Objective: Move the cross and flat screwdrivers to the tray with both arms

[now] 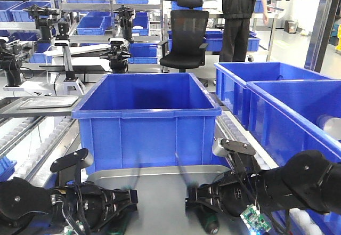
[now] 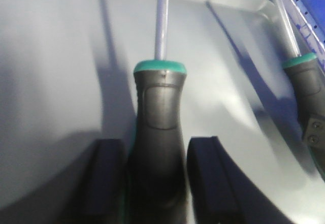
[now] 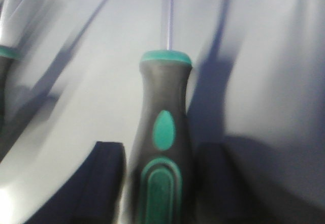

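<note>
The front camera sits low behind both arms, facing forward over the grey tray (image 1: 160,192) toward a blue bin (image 1: 146,112) and far shelving. Each wrist camera rides close above its tool, looking along a screwdriver (image 2: 158,132) (image 3: 163,148) onto that same tray, which all views share.

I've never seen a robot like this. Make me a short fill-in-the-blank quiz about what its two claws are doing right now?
1. Each claw opens around a screwdriver's ____.
2. The left claw and right claw release them onto a grey ____.
3. Behind the tray stands a big crate coloured ____.
4. The collar on the left screwdriver is ____.

Answers: handle; tray; blue; green
</note>
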Robot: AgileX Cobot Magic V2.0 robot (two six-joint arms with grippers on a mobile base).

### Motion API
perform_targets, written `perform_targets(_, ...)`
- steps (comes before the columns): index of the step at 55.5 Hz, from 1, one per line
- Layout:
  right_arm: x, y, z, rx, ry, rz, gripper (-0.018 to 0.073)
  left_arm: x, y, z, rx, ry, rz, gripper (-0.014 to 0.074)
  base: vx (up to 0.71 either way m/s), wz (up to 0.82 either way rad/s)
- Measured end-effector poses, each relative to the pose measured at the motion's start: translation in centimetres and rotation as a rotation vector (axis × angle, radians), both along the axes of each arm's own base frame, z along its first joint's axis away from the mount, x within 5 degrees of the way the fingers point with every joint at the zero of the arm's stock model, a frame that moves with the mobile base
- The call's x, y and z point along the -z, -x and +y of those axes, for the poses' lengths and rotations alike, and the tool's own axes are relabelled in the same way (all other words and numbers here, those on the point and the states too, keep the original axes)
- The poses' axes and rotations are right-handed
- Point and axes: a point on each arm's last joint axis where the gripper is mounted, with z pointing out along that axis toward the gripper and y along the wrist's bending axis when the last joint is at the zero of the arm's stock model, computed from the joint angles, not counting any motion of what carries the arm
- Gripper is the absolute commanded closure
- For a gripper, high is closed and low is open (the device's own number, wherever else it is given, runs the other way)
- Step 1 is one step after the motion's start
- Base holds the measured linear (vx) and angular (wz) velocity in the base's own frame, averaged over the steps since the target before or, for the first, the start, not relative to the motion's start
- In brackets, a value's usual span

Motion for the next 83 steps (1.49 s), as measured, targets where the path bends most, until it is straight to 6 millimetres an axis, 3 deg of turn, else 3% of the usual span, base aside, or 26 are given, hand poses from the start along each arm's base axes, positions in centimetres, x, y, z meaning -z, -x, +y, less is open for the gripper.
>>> perform_targets(8, -0.6, 0.4, 0.0, -0.027, 0.002, -0.011, -0.01, -0.6, 0.4, 0.0, 0.029, -0.005, -0.017, 0.0047, 0.0, 0.0)
perform_targets(15, -3.0, 1.5, -0.5, -0.067, 0.035, -0.097, -0.0005, -3.4, 1.6, 0.6, 0.078, -0.015, -0.124, 0.0167, 0.0, 0.0)
perform_targets(20, -5.6, 3.0, -1.2, -0.098, 0.085, -0.179, 0.0155, -6.2, 3.3, 1.4, 0.141, -0.051, -0.241, 0.0356, 0.0, 0.0)
perform_targets(26, -9.0, 5.8, -2.5, -0.111, 0.162, -0.26, 0.0451, -9.3, 6.0, 2.6, 0.211, -0.106, -0.353, 0.0605, 0.0, 0.0)
perform_targets(28, -9.9, 6.8, -3.1, -0.107, 0.195, -0.274, 0.0564, -10.2, 7.1, 3.1, 0.233, -0.131, -0.387, 0.0605, 0.0, 0.0)
perform_targets(29, -10.5, 7.4, -3.5, -0.109, 0.215, -0.288, 0.0575, -10.7, 7.7, 3.5, 0.245, -0.148, -0.405, 0.0605, 0.0, 0.0)
perform_targets(37, -14.4, 12.4, -5.9, -0.06, 0.291, -0.39, 0.0571, -13.3, 12.3, 6.3, 0.277, -0.281, -0.483, 0.0596, 0.0, 0.0)
perform_targets(42, -15.9, 15.6, -7.1, -0.02, 0.282, -0.514, 0.057, -13.3, 15.2, 8.3, 0.257, -0.347, -0.521, 0.0596, 0.0, 0.0)
perform_targets(48, -15.2, 19.9, -8.7, 0.041, 0.241, -0.666, 0.057, -11.7, 19.1, 10.6, 0.227, -0.364, -0.581, 0.0596, 0.0, 0.0)
perform_targets(53, -12.9, 22.8, -9.8, 0.091, 0.211, -0.769, 0.0568, -9.6, 22.0, 12.0, 0.192, -0.334, -0.658, 0.0596, 0.0, 0.0)
perform_targets(57, -10.7, 23.7, -10.3, 0.128, 0.193, -0.829, 0.0567, -8.2, 23.1, 12.7, 0.153, -0.303, -0.741, 0.0595, 0.0, 0.0)
perform_targets(67, -7.1, 23.7, -10.8, 0.213, 0.162, -0.938, 0.0567, -6.1, 23.5, 13.1, 0.073, -0.246, -0.895, 0.0595, 0.0, 0.0)
perform_targets(83, -4.5, 23.5, -10.7, 0.21, 0.178, -0.886, 0.0567, -4.2, 23.2, 13.0, 0.085, -0.262, -0.855, 0.0595, 0.0, 0.0)
